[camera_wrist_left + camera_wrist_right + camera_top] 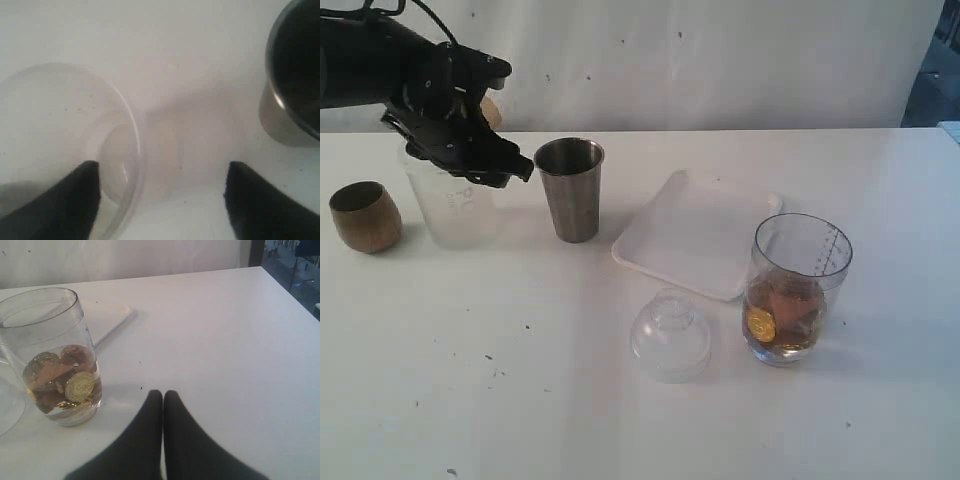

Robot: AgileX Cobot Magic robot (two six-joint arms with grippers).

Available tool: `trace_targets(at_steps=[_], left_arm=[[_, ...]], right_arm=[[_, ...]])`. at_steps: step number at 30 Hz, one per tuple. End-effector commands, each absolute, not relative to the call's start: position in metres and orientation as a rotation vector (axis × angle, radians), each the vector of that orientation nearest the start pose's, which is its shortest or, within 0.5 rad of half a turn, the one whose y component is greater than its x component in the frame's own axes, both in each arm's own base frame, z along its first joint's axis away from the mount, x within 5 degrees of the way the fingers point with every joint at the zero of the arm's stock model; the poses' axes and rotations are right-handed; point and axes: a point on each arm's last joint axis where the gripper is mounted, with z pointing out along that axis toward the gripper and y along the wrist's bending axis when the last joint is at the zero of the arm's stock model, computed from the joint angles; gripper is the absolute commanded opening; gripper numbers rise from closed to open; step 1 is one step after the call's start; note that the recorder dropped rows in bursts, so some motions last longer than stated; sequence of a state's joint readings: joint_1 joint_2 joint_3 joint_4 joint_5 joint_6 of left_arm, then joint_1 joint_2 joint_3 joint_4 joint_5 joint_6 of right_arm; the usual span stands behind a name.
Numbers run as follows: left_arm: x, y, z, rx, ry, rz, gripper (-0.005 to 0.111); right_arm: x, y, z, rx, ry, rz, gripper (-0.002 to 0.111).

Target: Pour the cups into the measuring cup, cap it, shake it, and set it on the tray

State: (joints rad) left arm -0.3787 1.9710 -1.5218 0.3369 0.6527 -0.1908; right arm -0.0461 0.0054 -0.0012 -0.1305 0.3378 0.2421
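Observation:
The frosted plastic cup (450, 205) stands upright at the left, and my left gripper (480, 170) hangs right over its mouth. In the left wrist view the gripper (162, 167) is open; one finger is over the cup's (50, 125) inside, the other outside its wall, and neither touches it. The steel tumbler (570, 190) (295, 75) stands just to the right and the brown cup (365, 216) at the far left. The measuring cup (798, 290) (55, 360) holds coins and brown pieces. My right gripper (162, 392) is shut and empty beside it. The white tray (695, 235) lies behind.
A clear dome-shaped lid (670, 335) sits on the table left of the measuring cup and in front of the tray. The tray's corner (112, 322) shows behind the measuring cup in the right wrist view. The right arm is out of the exterior view.

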Motion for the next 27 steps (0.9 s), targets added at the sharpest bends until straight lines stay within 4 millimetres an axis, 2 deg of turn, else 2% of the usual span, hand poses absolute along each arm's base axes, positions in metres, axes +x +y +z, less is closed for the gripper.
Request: trace_targets(at_steps=[1, 5, 12, 21, 24, 27], left_arm=[[0.410, -0.147, 0.226, 0.567, 2.492, 0.121, 0.029], [0.407, -0.147, 0.225, 0.577, 2.525, 0.119, 0.000], [0.402, -0.147, 0.228, 0.626, 2.556, 0.100, 0.000], [0.380, -0.151, 0.277, 0.655, 2.547, -0.067, 0.000], [0.368, -0.154, 0.287, 0.682, 2.569, -0.148, 0.000], [0.353, -0.164, 0.289, 0.753, 2.582, -0.226, 0.000]], right_arm=[[0.053, -0.006, 0.183, 0.177, 1.808, 0.017, 0.000], [0.053, -0.006, 0.183, 0.177, 1.808, 0.017, 0.000], [0.053, -0.006, 0.183, 0.177, 1.808, 0.017, 0.000], [0.053, -0.006, 0.183, 0.177, 1.808, 0.017, 0.000], [0.053, -0.006, 0.183, 0.177, 1.808, 0.017, 0.000], [0.053, -0.006, 0.183, 0.177, 1.808, 0.017, 0.000]])
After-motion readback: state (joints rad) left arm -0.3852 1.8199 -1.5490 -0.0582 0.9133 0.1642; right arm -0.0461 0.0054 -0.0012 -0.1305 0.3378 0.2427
